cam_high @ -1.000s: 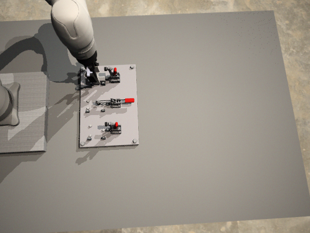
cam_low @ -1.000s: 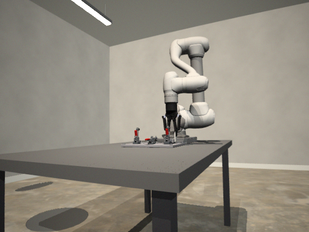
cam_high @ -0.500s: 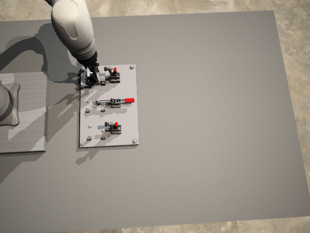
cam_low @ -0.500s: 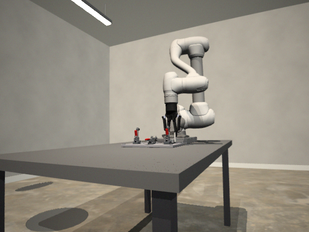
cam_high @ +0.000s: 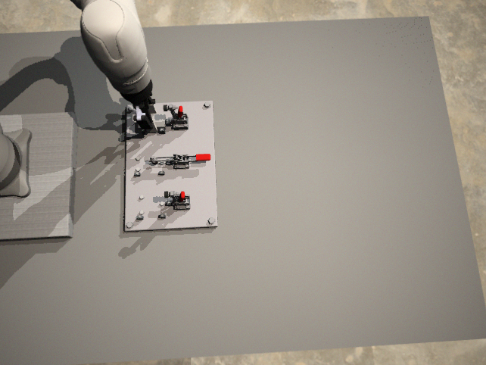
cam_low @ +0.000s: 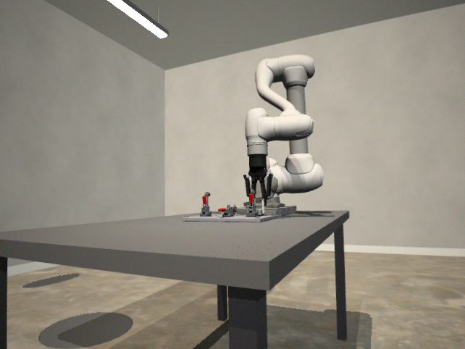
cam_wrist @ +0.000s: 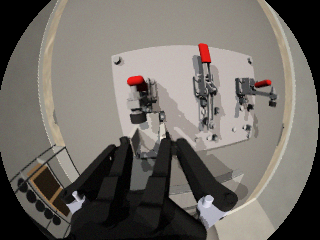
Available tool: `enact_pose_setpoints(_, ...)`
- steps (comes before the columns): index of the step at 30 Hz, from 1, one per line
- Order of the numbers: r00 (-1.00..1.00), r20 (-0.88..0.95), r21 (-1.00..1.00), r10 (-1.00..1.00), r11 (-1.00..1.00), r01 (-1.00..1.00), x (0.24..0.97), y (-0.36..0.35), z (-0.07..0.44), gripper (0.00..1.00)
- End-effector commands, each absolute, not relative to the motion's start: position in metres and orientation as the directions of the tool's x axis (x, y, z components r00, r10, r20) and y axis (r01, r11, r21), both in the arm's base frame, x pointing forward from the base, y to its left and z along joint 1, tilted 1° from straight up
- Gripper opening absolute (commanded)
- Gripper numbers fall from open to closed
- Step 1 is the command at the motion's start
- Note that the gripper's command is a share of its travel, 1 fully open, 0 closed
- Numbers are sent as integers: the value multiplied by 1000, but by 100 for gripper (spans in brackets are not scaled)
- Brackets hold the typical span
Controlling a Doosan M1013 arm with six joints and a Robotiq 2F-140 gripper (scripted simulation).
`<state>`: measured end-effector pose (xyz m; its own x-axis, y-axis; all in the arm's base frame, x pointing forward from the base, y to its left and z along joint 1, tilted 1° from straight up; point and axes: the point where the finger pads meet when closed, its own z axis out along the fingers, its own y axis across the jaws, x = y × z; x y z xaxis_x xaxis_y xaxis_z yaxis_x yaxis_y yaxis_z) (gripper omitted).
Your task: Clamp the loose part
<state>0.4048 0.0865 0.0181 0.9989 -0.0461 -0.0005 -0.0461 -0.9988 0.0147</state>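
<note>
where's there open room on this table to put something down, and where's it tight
Free: the broad table stretch right of the fixture plate, and the strip below it to the near edge. Crowded: the plate's top-left nest, where the gripper holds the part beside an upright clamp, and toward the arm's base.

Dark grey worktop [cam_high: 313, 157], plain and matt. Pale grey fixture plate [cam_high: 200, 184] near the left edge, silver bolts at corners. Three metal-grey clamps, each with a bright red handle [cam_high: 203, 157]. Off-white arm [cam_high: 113, 38] with a black gripper [cam_wrist: 148, 154]. Mottled beige-brown floor [cam_low: 394, 292]; light grey walls.
</note>
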Motion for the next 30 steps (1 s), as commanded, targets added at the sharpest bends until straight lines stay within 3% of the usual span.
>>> enact_pose_setpoints(1, 999, 0, 14, -46, -999, -46, 405, 86, 18, 10)
enact_pose_setpoints(23, 999, 0, 14, -46, -999, -46, 407, 85, 18, 10)
enact_pose_setpoints(24, 999, 0, 14, -46, -999, -46, 407, 85, 18, 62)
enact_pose_setpoints(30, 999, 0, 14, -46, -999, -46, 407, 85, 18, 62)
